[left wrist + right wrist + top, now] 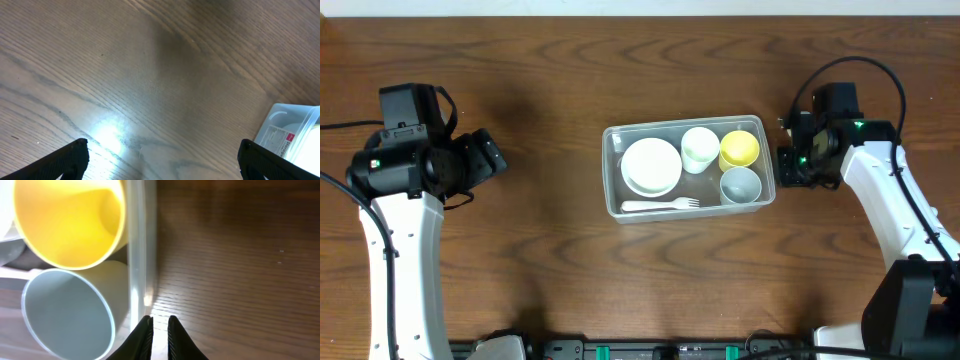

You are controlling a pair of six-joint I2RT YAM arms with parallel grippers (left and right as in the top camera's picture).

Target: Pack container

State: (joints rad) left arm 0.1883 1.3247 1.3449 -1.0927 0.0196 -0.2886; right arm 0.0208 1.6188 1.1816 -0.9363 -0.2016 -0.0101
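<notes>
Jaws of the right gripper (159, 330) sit nearly closed on nothing, just beside the clear plastic container (612, 170) mid-worktop (520, 260). The left gripper (162, 167), well apart, gapes wide. Likely thin, springy and slick, and light even with plate (651, 165), cups (699, 148) and fork (660, 205) inside, it probably wants a rim pinch at one short end.

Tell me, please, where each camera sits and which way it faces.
Overhead: above the table, looking straight down on the container, left arm and right arm.
Left wrist: high over bare wood, facing the container's corner; left gripper wide open.
Right wrist: beside the container's wall, facing yellow cup and grey cup; right gripper nearly shut.
All three show the container.
</notes>
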